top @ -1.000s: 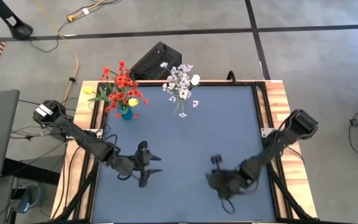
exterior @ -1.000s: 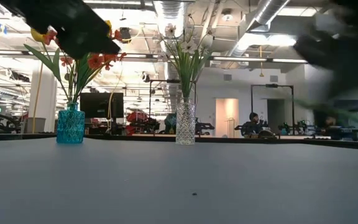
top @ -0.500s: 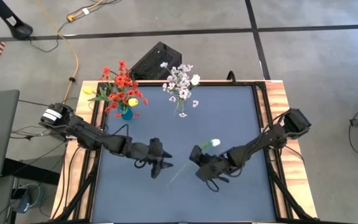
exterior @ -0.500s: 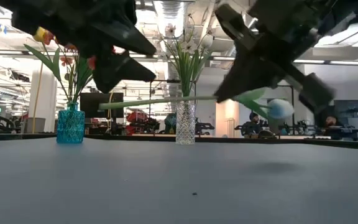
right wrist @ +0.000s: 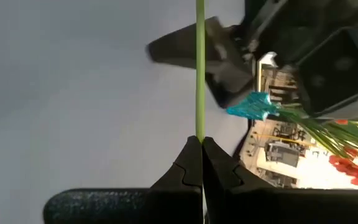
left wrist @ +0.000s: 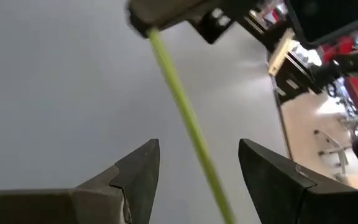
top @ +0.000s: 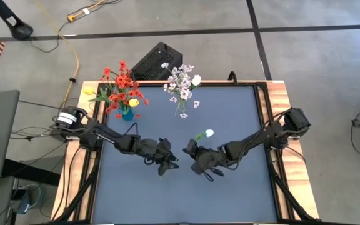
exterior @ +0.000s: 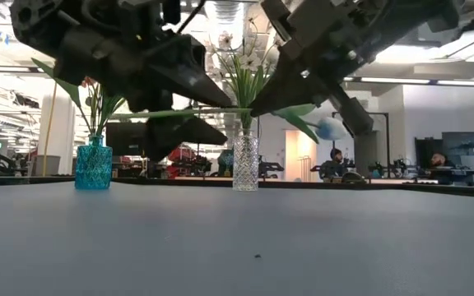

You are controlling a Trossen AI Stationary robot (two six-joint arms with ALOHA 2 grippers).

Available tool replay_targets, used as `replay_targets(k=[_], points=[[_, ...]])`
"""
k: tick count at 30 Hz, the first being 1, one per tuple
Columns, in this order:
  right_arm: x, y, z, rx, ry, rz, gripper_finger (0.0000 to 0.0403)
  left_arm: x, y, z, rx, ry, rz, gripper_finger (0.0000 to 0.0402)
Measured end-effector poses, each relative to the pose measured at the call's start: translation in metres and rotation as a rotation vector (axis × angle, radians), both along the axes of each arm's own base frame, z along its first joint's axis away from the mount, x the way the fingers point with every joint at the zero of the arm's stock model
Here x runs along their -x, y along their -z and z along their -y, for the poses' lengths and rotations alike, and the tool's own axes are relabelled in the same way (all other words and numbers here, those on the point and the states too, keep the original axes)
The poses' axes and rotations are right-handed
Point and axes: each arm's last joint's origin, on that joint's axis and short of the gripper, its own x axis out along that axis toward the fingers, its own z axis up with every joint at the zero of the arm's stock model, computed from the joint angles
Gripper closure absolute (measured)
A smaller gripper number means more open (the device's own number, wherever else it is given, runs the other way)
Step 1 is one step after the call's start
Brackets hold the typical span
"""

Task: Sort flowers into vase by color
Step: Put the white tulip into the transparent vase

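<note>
A white tulip [top: 209,133] with a long green stem [exterior: 188,113] hangs level above the table's middle, held by my right gripper [top: 190,155], which is shut on it. My left gripper [top: 172,164] faces it, open. Its two fingers stand on either side of the stem's free lower part [left wrist: 194,134] without touching it. At the table's far edge, a turquoise vase [top: 127,114] holds red blossoms and yellow tulips. A clear glass vase [top: 181,107] beside it holds white blossoms. My right gripper pinches the tulip's stem [right wrist: 199,130] between its two fingertips, partway along, just below the leaves [exterior: 299,122]. The fingers come slanting down from the table's right. The bare stem sticks out past them toward my left gripper. The flower is lifted clear, lying about level, with its bud [exterior: 332,127] toward the right.
Both vases stand close together along the far edge; the turquoise one [exterior: 94,164] is left of the clear one [exterior: 245,163]. The blue mat [top: 230,112] is bare around the grippers. A dark box [top: 158,59] sits just beyond the far edge.
My right gripper has swung from the near right part of the table toward its middle, carrying the white tulip lifted and level. My left gripper has moved right toward it. The stem's free end now lies between my left gripper's open fingers.
</note>
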Motion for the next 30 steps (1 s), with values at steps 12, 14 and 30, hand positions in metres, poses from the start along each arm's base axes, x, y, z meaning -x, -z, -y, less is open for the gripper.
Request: replay_targets(k=[12,14,30], points=[[0.002,0.003,0.002,0.019,0.001,-0.043,0.0384,-0.002,0.004,-0.002,-0.015,0.017,0.003,0.0308],[0.002,0.003,0.002,0.019,-0.001,-0.044,0.0384,-0.002,0.004,-0.002,-0.028,0.029,0.007,0.035],[0.009,-0.004,-0.028,-0.064,-0.027,0.064,0.0221,-0.002,0.004,-0.004,-0.05,0.004,0.013,0.0401]])
